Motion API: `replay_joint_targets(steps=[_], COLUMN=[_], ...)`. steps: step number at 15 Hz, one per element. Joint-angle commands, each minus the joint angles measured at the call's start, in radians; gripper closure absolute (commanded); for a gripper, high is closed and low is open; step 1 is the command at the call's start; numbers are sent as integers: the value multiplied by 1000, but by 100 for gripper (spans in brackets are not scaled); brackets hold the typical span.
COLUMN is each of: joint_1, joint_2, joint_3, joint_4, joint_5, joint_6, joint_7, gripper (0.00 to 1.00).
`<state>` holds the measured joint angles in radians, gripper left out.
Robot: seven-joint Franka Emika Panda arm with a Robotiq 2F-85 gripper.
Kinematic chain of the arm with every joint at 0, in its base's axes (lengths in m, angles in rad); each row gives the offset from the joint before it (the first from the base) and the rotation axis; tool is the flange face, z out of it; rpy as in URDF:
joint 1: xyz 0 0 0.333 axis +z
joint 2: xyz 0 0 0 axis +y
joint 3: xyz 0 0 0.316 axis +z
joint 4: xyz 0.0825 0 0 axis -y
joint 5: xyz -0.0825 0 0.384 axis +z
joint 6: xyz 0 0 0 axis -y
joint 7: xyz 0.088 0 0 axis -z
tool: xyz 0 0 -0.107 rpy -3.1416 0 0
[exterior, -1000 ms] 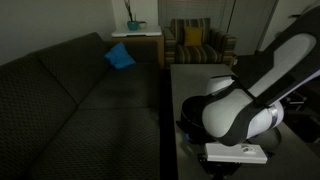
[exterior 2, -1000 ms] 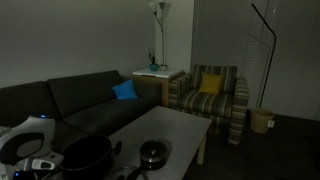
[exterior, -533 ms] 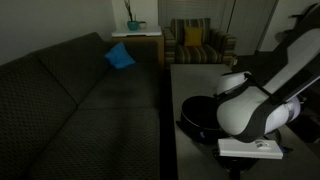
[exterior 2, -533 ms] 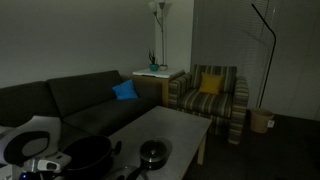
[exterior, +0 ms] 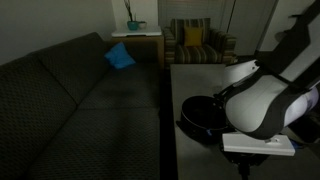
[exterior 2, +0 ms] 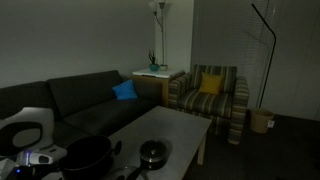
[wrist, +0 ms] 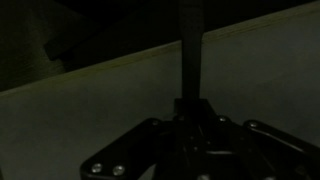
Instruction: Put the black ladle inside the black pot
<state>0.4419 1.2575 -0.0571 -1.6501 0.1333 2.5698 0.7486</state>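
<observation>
The black pot (exterior: 200,112) stands on the light table, and it also shows in an exterior view (exterior 2: 85,155). In the wrist view my gripper (wrist: 190,112) is shut on the black ladle (wrist: 190,45). The ladle's thin dark handle runs straight up from between the fingers, across the table edge. Its scoop head is hidden. In both exterior views the arm's white wrist (exterior: 262,105) (exterior 2: 28,130) hangs beside the pot, and the fingers and ladle are hidden in the dark or out of the picture.
A smaller dark pan under a round glass lid (exterior 2: 153,153) sits on the table (exterior 2: 170,125) next to the pot. A dark couch (exterior: 80,100) with a blue cushion (exterior: 120,57) runs along the table. A striped armchair (exterior 2: 212,95) stands beyond the table's far end.
The arm has swung sideways along the near end of the table, away from over the pot, uncovering more of the pot. Pot and pan have not moved.
</observation>
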Motion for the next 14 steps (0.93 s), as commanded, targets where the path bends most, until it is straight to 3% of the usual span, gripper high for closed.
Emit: replay_joint_targets(steps=[1,6,8,14], joint_1=[31,-16,-32,-61], joint_2=[-107,-166,-191,-304], joint_3=[-29,-15,-12,-4], joint_4=[-140,-196,-201,-223], joint_5=[-10,-3,-5,-8], joint_6=[96,293,302,187], joint_7=[49,-16,-52,-168], gripper=[96,96,96,96])
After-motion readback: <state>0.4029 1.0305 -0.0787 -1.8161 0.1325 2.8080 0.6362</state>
